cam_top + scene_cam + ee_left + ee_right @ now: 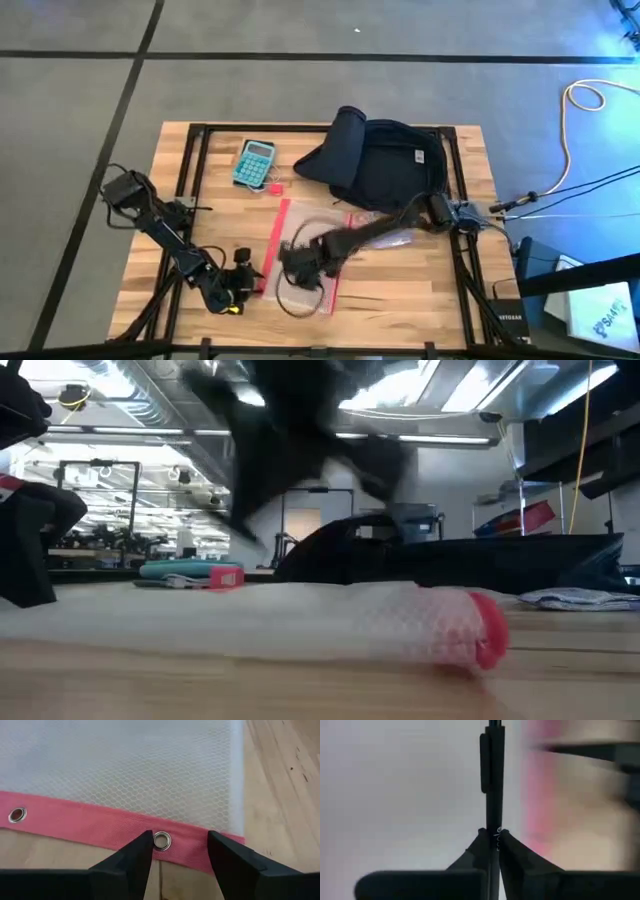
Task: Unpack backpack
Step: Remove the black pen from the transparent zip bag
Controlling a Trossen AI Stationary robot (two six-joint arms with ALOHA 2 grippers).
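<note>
Right gripper (491,840): clamping a black pen (491,780), hovering over the mesh pouch (305,250), apparently setting it down; lower gently before releasing.
Left gripper (180,852): jaws apart, straddling the pouch's red edge (100,827) on the desk (400,290).

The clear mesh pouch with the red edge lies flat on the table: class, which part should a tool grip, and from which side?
Grip the red edge strip near its eyelet, coming in from the left. The pouch lies flat, so that firm strip offers the easiest hold. The left tool, open, already straddles it.
</note>
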